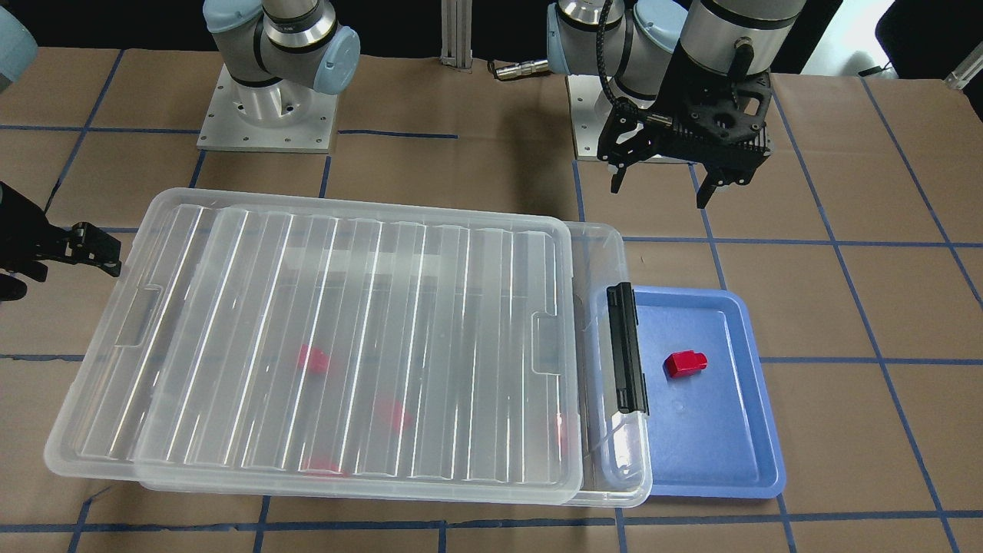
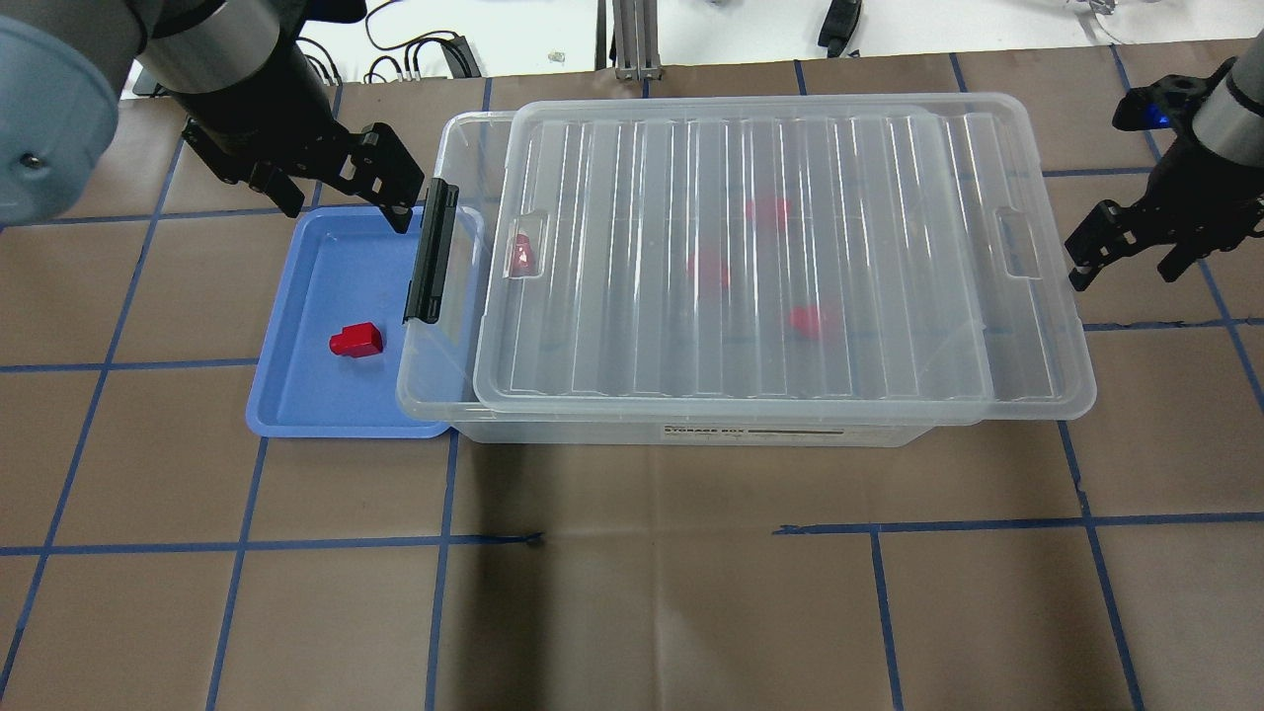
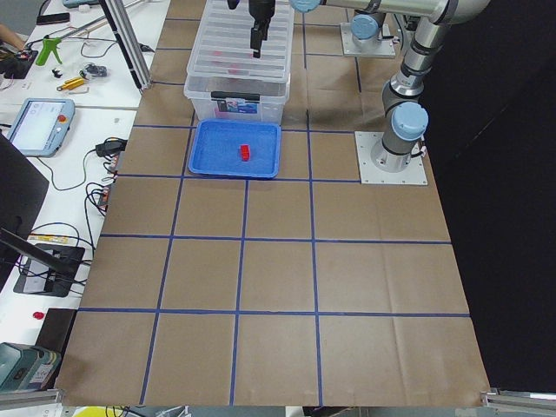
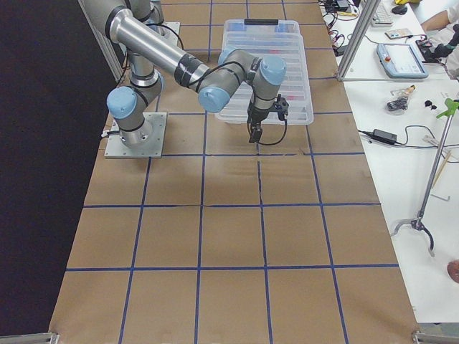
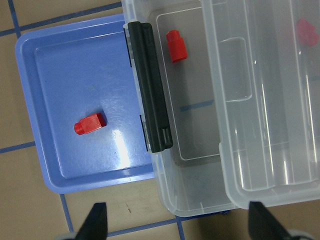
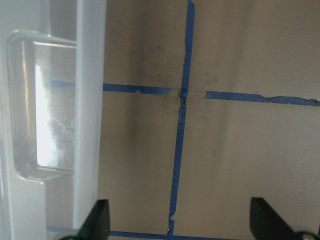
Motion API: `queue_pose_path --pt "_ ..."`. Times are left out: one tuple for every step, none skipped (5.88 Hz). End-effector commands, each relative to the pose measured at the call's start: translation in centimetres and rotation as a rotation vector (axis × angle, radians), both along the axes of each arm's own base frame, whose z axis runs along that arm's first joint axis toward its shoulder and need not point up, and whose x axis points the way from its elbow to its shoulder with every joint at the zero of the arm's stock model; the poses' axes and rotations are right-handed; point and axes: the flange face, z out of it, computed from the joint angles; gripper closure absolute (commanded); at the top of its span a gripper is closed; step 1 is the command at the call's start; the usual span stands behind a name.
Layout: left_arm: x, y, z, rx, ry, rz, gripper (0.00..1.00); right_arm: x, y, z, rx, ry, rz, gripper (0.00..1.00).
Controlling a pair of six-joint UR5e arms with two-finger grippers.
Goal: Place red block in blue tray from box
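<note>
One red block (image 1: 685, 363) lies on its side in the blue tray (image 1: 714, 453); it also shows in the overhead view (image 2: 355, 341) and the left wrist view (image 5: 90, 123). The clear box (image 2: 681, 432) stands beside the tray, its black latch (image 2: 432, 252) over the tray's rim. Its ribbed lid (image 2: 770, 375) is shifted off the latch end, leaving a gap. Several more red blocks (image 2: 709, 269) lie inside, one (image 5: 176, 45) under the gap. My left gripper (image 2: 346, 212) hangs open and empty above the tray's back edge. My right gripper (image 2: 1124, 275) is open and empty beside the box's far end.
The table is brown paper with a grid of blue tape (image 2: 652, 538). The two arm bases (image 1: 265, 115) stand behind the box. A side bench with cables and tools (image 3: 61, 78) runs along the table's side opposite the arm bases.
</note>
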Motion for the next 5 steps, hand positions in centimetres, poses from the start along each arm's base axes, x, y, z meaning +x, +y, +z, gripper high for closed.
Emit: queue_pose_path --pt "0.0 0.0 0.0 0.0 0.002 0.002 0.02 2.6 -0.1 0.3 -0.009 -0.03 -0.007 0.0" --pt "0.0 0.0 0.0 0.0 0.002 0.002 0.02 2.6 -0.2 0.4 -0.011 -0.031 -0.008 0.0" --pt "0.0 0.0 0.0 0.0 0.002 0.002 0.02 2.8 -0.3 0.6 -0.017 -0.03 -0.005 0.0" --pt "0.0 0.0 0.0 0.0 0.002 0.002 0.02 2.7 -0.5 1.1 -0.027 -0.027 -0.006 0.0" --pt "0.0 0.0 0.0 0.0 0.002 0.002 0.02 4.2 -0.2 3.3 -0.042 -0.018 -0.011 0.0"
